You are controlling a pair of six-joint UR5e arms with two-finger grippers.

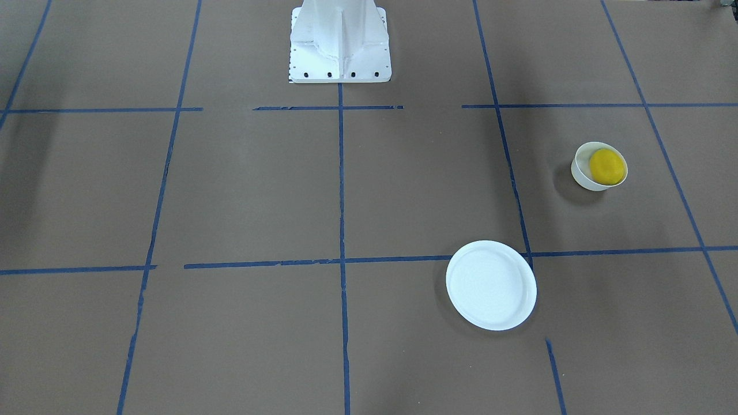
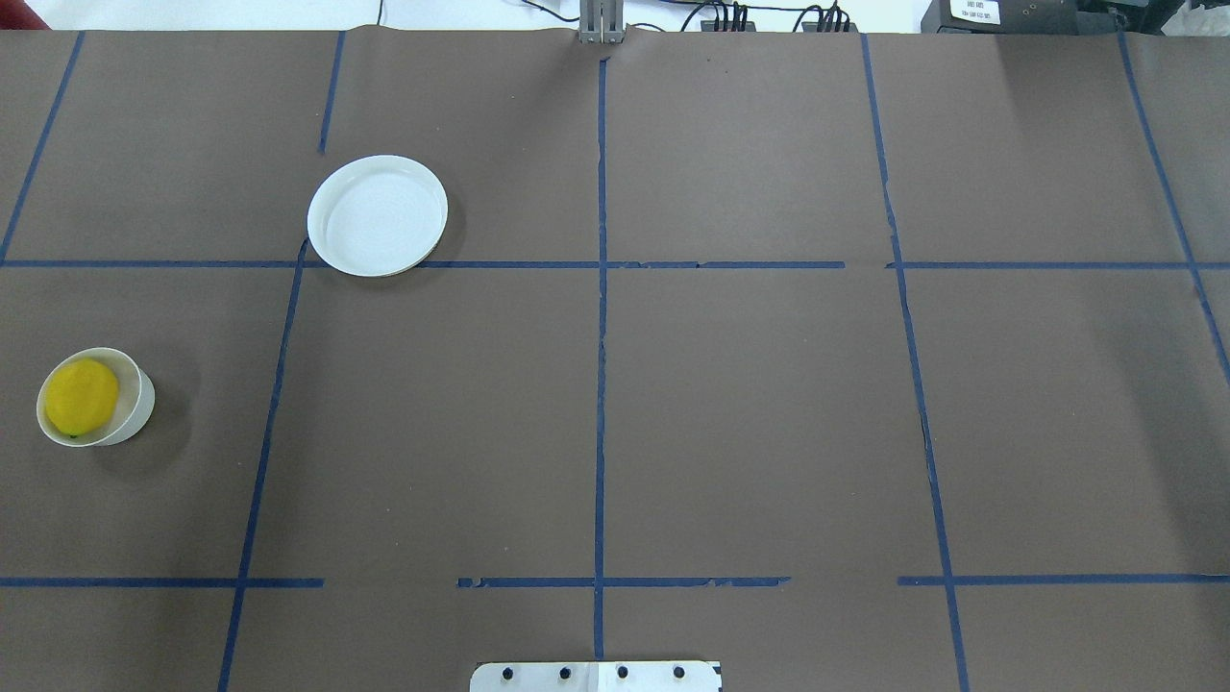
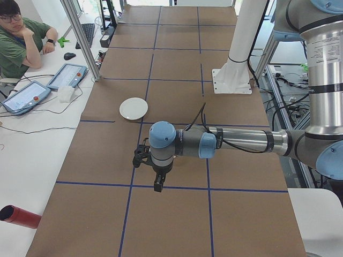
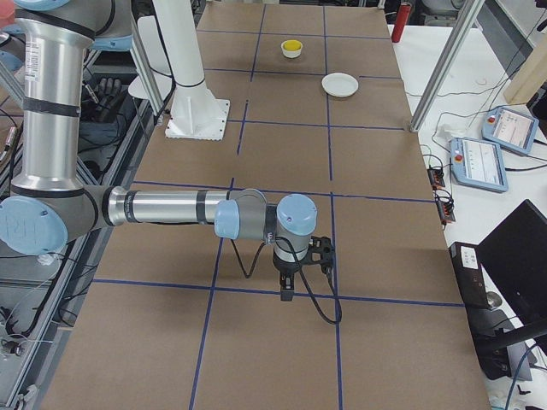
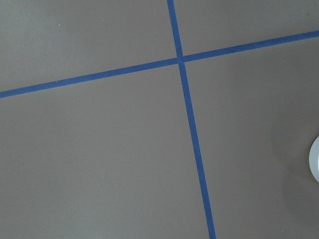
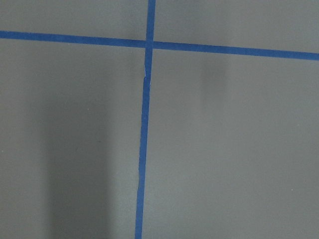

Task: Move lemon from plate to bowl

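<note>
Brown table, blue tape grid

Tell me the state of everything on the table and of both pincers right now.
lemon: sitting in the bowl, off the plate.
bowl: standing on the table, holding the lemon.
plate: empty, flat on the table.
left pincer: hanging above the table, nothing seen in it; open or shut cannot be told.
right pincer: hanging above the table, nothing seen in it; open or shut cannot be told.

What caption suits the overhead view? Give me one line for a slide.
Task done: lemon in the bowl at left, plate empty beyond it.
</note>
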